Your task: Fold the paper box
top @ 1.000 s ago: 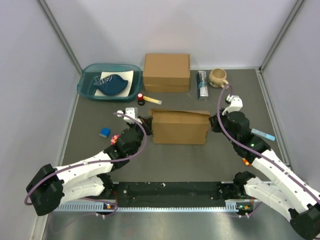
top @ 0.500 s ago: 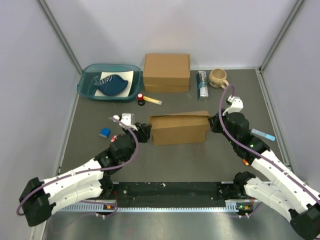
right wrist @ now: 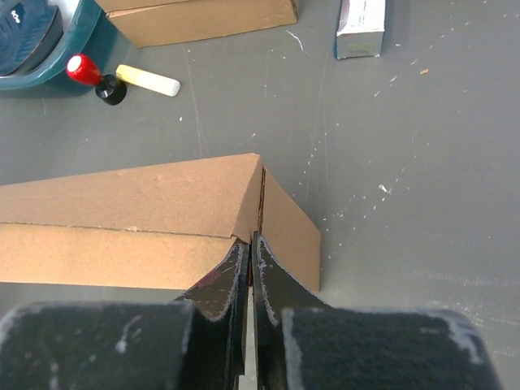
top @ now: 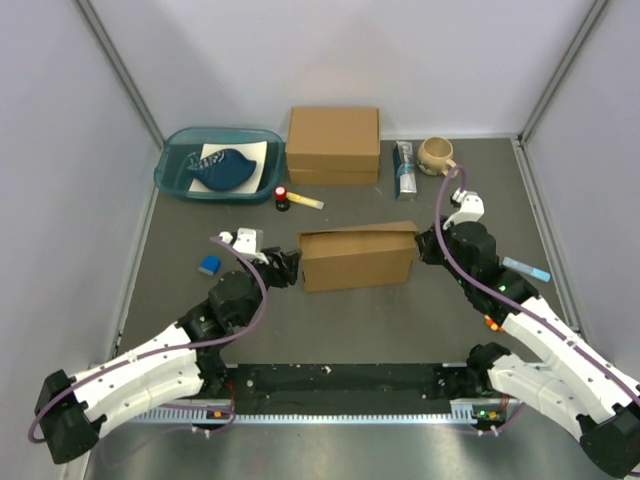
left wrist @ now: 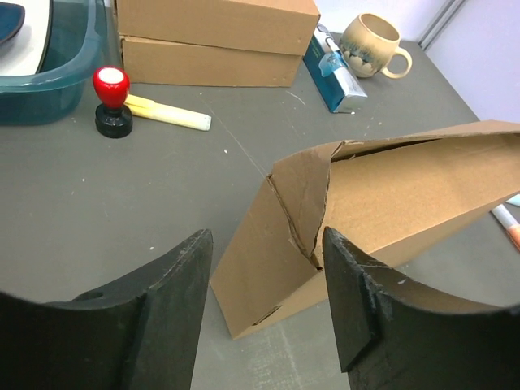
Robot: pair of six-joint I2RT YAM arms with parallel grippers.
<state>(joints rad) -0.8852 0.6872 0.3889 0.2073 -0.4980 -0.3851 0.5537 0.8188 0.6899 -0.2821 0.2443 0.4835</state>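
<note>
The left fingers [left wrist: 264, 313] have just let go. A second ago they were closed against the left end of the box [top: 357, 257]. Now they stand about half open with nothing between them, and the left arm has backed off toward the lower left of the top view. A strip of bare table [top: 350, 320] shows between the fingers and the cardboard.

The right fingers [right wrist: 249, 258] have not moved. They are closed tight at the top corner of the box's right end and seem to pinch the cardboard edge there, so the box is held on that side only.

The box sits in the middle of the table, between the two arms. It is well in front of the second box [top: 333, 143] and the mug [top: 437, 154], and its long side has swung slightly askew since the release.

In the left wrist view its near end is not shut. The end panel [left wrist: 280, 244] is creased and leans outward, and a dark slit runs along the top edge beside it. I judge the release leaves that end unfinished. The panel probably needs pushing in or tucking before the fold counts as done, and with one grip left the box could pivot if pressed there.
</note>
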